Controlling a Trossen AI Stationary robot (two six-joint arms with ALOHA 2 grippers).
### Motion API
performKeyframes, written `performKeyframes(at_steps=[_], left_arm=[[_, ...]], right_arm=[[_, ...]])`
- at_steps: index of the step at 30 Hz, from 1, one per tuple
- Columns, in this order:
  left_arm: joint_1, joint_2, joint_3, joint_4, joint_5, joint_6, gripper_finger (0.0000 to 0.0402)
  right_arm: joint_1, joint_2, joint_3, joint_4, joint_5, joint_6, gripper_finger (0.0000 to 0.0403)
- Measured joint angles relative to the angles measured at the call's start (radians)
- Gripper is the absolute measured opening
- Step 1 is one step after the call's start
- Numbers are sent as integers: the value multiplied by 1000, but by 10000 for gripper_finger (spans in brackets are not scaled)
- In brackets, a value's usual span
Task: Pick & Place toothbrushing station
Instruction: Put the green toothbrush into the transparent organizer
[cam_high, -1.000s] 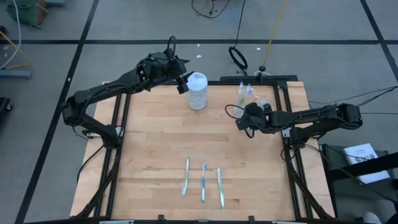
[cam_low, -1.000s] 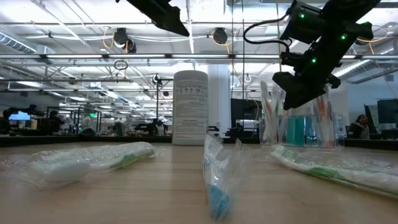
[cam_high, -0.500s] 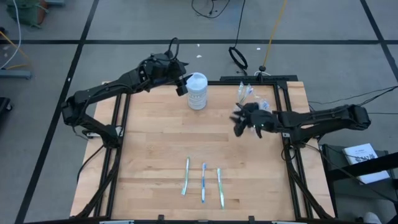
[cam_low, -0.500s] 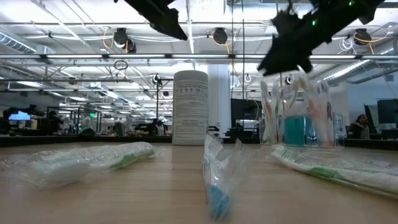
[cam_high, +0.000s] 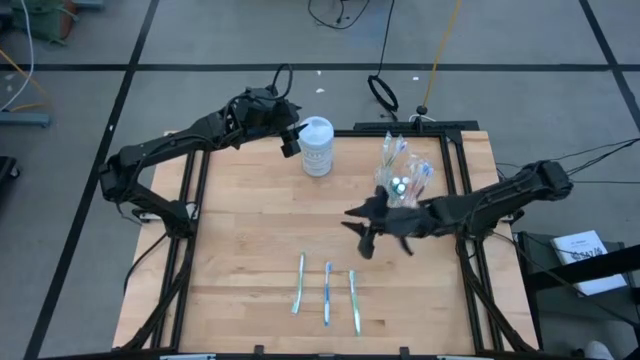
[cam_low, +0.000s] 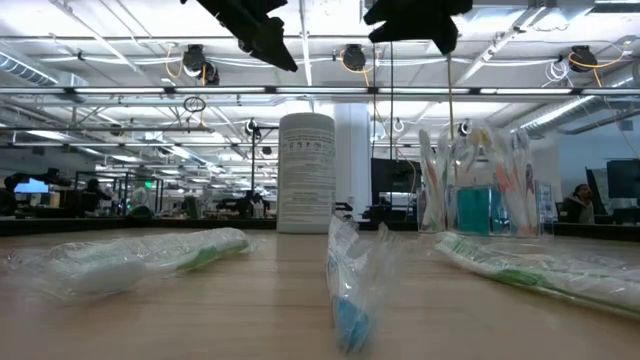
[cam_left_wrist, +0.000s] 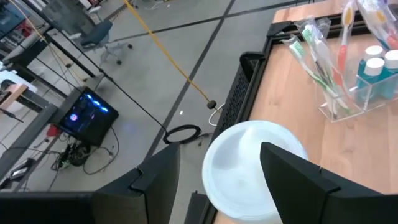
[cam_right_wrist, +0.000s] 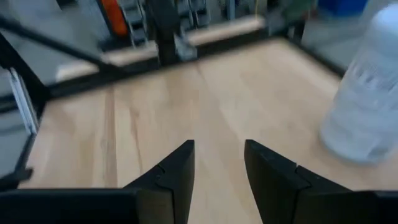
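A clear plastic cup (cam_high: 404, 172) stands at the table's far right and holds several toothbrushes and small teal bottles; it also shows in the low view (cam_low: 482, 192) and the left wrist view (cam_left_wrist: 357, 74). Three wrapped toothbrushes (cam_high: 327, 291) lie side by side near the front edge, and they show in the foreground of the low view (cam_low: 345, 275). My right gripper (cam_high: 362, 238) is open and empty, in the air between the cup and the wrapped toothbrushes; its wrist view (cam_right_wrist: 217, 165) looks over bare wood. My left gripper (cam_high: 291, 137) is open and empty, beside the white canister.
A tall white canister (cam_high: 317, 146) stands at the far middle of the table, just right of my left gripper; its lid (cam_left_wrist: 252, 168) shows between the left fingers, below them. The table's black frame (cam_high: 455, 165) runs right behind the cup. Bare wood lies at the table's middle and left.
My right gripper has drawn away from the cup, toward the table's near edge and to the left, and now hangs over the middle right of the table. The cup and its toothbrushes stand where they were.
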Motion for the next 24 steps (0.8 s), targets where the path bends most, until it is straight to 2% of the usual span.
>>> performKeyframes(at_steps=[4, 7, 9, 12, 14, 19, 24], left_arm=[[0, 0, 0, 0, 0, -24, 228], [0, 0, 0, 0, 0, -40, 228], [0, 0, 0, -4, 0, -41, 228], [0, 0, 0, -31, 0, -43, 228], [0, 0, 0, -58, 0, -44, 228], [0, 0, 0, -88, 0, -103, 228], [0, 0, 0, -92, 1, -134, 228]], right_arm=[[23, 149, 224, -344, -9, 190, 130], [31, 258, 349, -599, -129, 391, 130], [38, 317, 385, -670, -238, 529, 130], [58, 383, 386, -675, -424, 664, 130], [72, 427, 386, -669, -493, 758, 130], [118, 518, 386, -649, -552, 927, 130], [147, 593, 386, -509, -523, 1036, 130]])
